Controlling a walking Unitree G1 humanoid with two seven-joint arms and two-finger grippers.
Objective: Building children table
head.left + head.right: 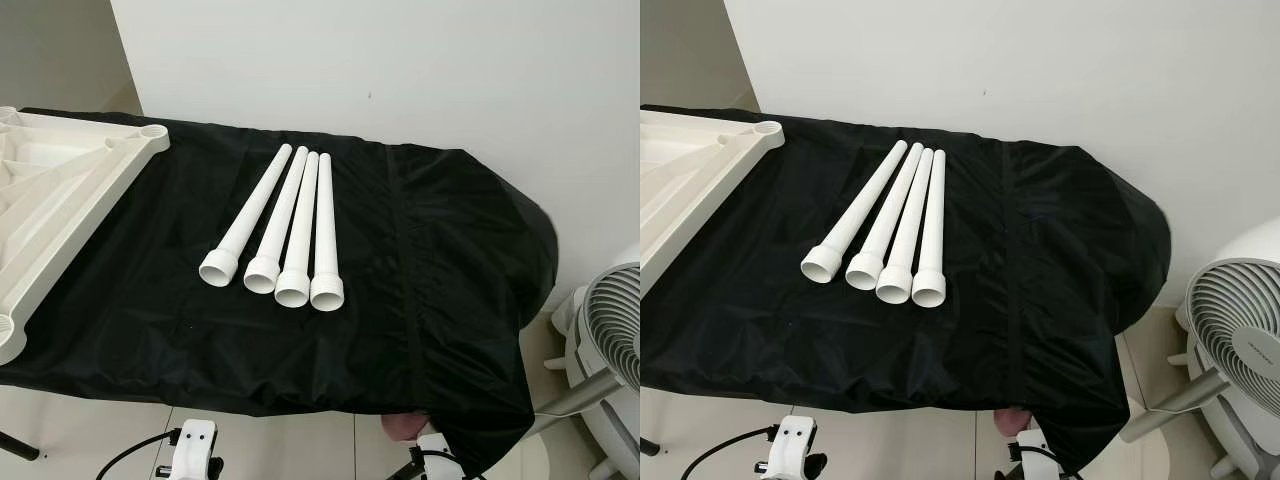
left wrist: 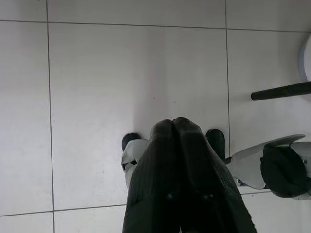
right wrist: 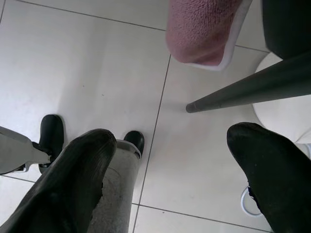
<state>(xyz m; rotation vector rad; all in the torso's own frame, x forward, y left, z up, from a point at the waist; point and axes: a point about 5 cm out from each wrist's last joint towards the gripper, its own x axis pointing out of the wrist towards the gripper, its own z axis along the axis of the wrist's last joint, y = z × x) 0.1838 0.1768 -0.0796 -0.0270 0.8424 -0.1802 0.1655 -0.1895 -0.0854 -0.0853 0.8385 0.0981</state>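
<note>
- The four white legs (image 1: 285,232) lie side by side in the middle of a surface draped in a black cloth (image 1: 430,260); their wide socket ends face the robot and their narrow ends draw together towards the wall.
- The white tabletop (image 1: 60,190) lies upside down at the robot's left on the same cloth, its ribbed underside up; a round corner socket (image 1: 152,130) shows at its far corner, well apart from the legs.
- The left gripper (image 2: 173,127) hangs low over the tiled floor (image 2: 97,87), its two black fingers pressed together and holding nothing; the right gripper (image 3: 167,138) also hangs down by the robot's feet, its fingers spread wide apart and empty.
- A pink cloth (image 3: 204,29) and a grey table leg (image 3: 252,87) show near the right gripper; a white fan (image 1: 610,340) stands on the floor at the right.
- No leg appears fitted yet, so the step in hand is probably picking up a first leg; the leftmost leg (image 1: 245,220) is nearest the tabletop and has free space on its outer side.
- To do it well, grasp along the shaft rather than the flared end; lift cleanly so the neighbours do not roll; carry the leg to a corner socket and keep it upright and centred before pressing or twisting it in; which end enters the socket I cannot tell.
</note>
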